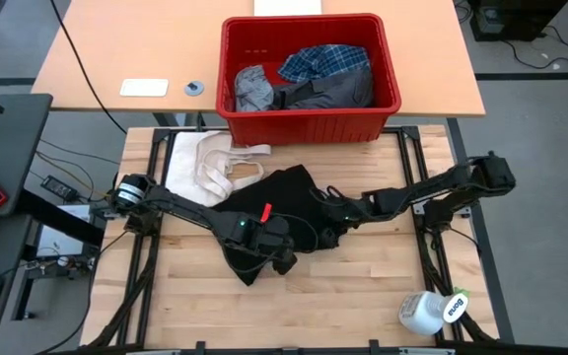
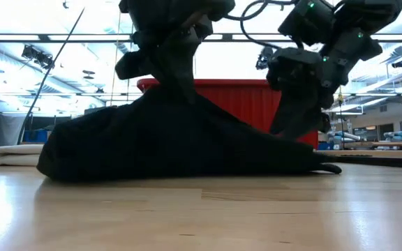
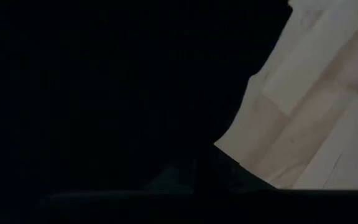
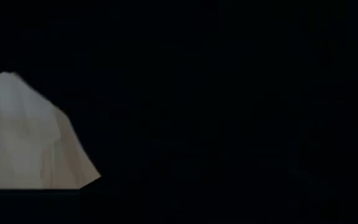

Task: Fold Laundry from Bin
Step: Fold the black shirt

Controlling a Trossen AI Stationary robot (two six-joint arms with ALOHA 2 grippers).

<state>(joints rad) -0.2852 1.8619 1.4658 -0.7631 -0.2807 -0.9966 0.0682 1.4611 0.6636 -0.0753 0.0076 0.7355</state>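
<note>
While the black garment (image 1: 284, 212) lies heaped on the counter (image 1: 363, 296) before the bin (image 1: 309, 118), the left claw (image 1: 282, 258) is pinched tight on its fabric. Whether the right claw (image 1: 335, 219) grips, I cannot tell. Soft and limp, it should be taken by edges or corners.

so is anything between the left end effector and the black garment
Nothing visible: the left end effector is already down on the black garment and shut on it. The cream cloth lies beside the garment, not between them.
</note>
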